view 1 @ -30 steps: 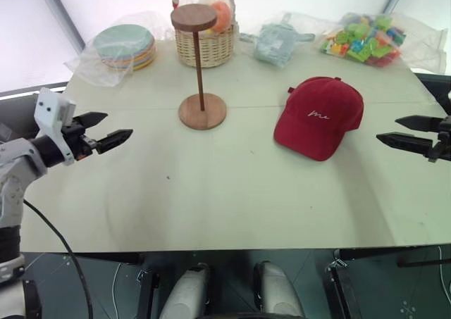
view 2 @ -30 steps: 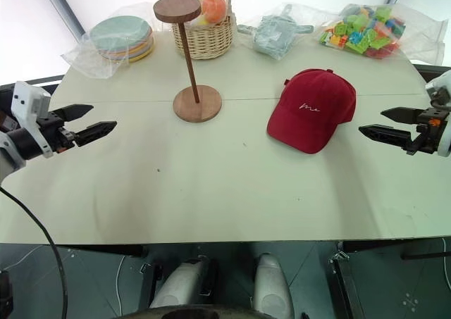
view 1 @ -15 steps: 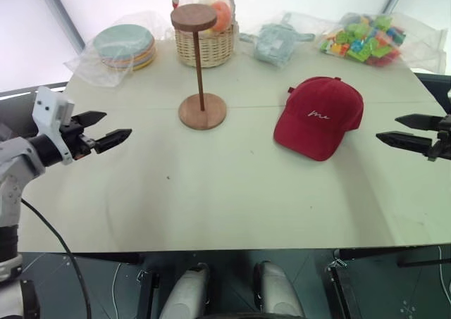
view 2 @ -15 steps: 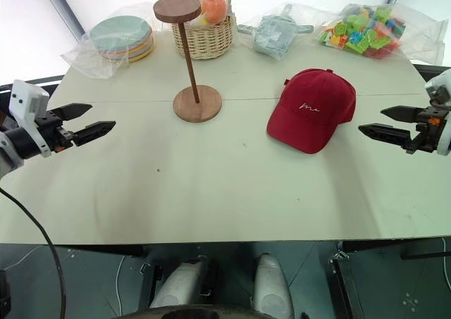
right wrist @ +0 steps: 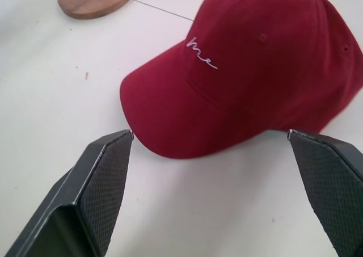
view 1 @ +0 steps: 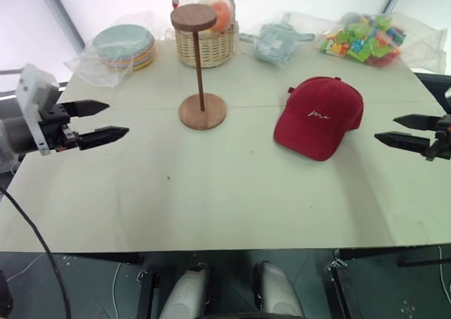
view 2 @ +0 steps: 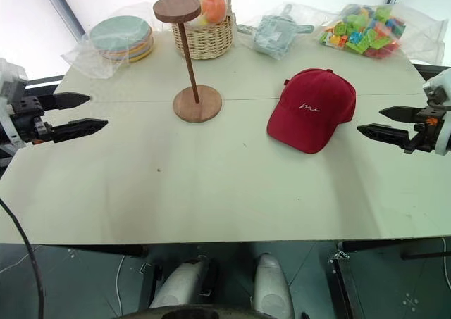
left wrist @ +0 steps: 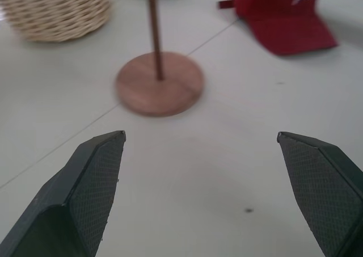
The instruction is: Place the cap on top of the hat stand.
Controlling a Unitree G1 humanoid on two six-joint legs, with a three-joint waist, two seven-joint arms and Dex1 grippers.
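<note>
The counter (view 1: 211,192) is pale and wide; the hat stand (view 1: 200,72) is upright near its middle, its round base flat on the surface, its top disc bare; the cap (view 1: 319,116) lies to the right of the stand, well apart from it, with the brim toward the front edge. Behind the stand is a wicker basket (view 1: 204,46); a stack of plates (view 1: 125,46) in clear plastic is at the far left; a pale blue bundle (view 1: 275,41) and a bag of bricks (view 1: 361,39) are at the far right. The left gripper (view 1: 101,122) hovers over the left edge with fingers apart; the right gripper (view 1: 394,130) is at the right edge, near the cap, fingers apart too.
</note>
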